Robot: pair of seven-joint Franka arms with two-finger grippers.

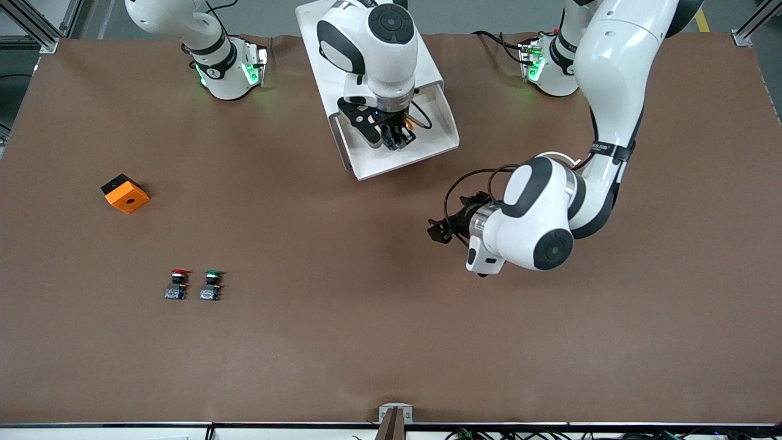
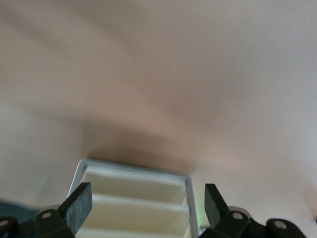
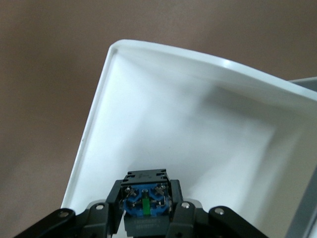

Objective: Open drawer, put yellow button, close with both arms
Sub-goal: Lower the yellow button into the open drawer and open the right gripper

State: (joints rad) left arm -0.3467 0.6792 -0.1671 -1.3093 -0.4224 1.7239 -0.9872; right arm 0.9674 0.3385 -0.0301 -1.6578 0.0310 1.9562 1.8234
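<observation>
The white drawer (image 1: 366,171) stands pulled open from its white cabinet (image 1: 317,55) at the robots' edge of the table. My right gripper (image 1: 397,139) hangs over the open drawer, shut on the yellow button (image 1: 409,124), of which only an orange bit shows from the front. In the right wrist view the button's blue-grey base (image 3: 144,177) sits clamped between the fingers of the right gripper (image 3: 146,198), above the drawer's white inside (image 3: 94,124). My left gripper (image 1: 441,231) is open and empty, high over bare table nearer the front camera than the drawer. Its fingers (image 2: 79,206) frame the white unit (image 2: 133,203).
A red-capped button (image 1: 176,285) and a green-capped button (image 1: 211,285) stand side by side toward the right arm's end, near the front. An orange block with a black side (image 1: 124,194) lies farther back at that end. The brown mat (image 1: 342,318) covers the table.
</observation>
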